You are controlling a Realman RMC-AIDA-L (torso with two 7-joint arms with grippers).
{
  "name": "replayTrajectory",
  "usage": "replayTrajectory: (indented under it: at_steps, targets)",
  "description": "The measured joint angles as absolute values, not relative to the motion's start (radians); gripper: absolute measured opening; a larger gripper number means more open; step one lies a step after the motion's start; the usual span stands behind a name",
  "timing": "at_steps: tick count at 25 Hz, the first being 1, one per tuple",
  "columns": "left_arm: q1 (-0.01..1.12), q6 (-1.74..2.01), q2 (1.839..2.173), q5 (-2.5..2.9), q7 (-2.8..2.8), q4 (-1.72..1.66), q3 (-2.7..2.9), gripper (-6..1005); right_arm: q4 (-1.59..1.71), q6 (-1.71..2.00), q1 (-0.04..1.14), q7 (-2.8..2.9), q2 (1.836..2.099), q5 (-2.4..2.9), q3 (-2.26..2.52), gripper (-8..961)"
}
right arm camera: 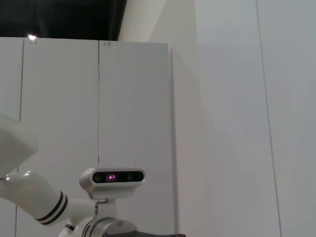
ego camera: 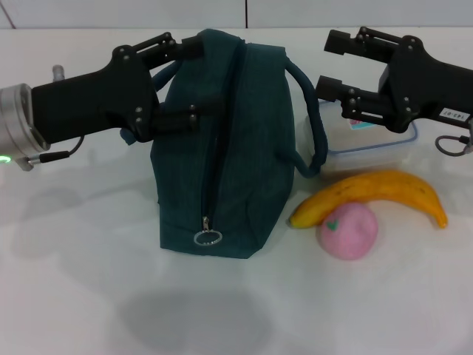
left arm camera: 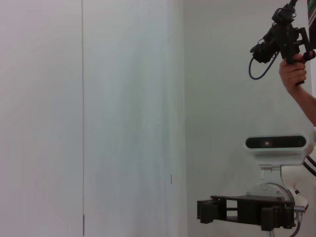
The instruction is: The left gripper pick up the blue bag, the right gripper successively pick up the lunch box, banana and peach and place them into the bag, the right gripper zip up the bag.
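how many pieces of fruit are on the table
2: the banana lies in front of the lunch box, and the peach sits just in front of the banana. The blue bag could hide more.

Pretty plain setup here: a white table (ego camera: 89,296) with soft shadows on it, pale paneled walls (left arm camera: 98,98) all around with thin vertical seams, and a dark ceiling strip (right arm camera: 59,17) with one small light (right arm camera: 32,37).

The blue bag (ego camera: 222,148) fills the frame's centre, zipper open, its pull down at the near end. At centre right its handle (ego camera: 314,122) loops against the lunch box (ego camera: 369,144); the banana (ego camera: 373,194) and peach (ego camera: 347,231) crowd below. The desk (ego camera: 74,281) lies open at lower left and along the bottom.
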State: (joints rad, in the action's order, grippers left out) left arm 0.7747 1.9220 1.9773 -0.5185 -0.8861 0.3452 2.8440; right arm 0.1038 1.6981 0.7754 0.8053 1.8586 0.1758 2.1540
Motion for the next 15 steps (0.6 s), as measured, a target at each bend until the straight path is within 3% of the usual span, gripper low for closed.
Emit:
replayTrajectory:
  at_steps: [15]
  targets:
    - [0.775,1.965,1.981,-0.551,-0.882,0.345,2.844,870,0.103,1.698,0.771,0.805,1.859,0.175,2.154,654]
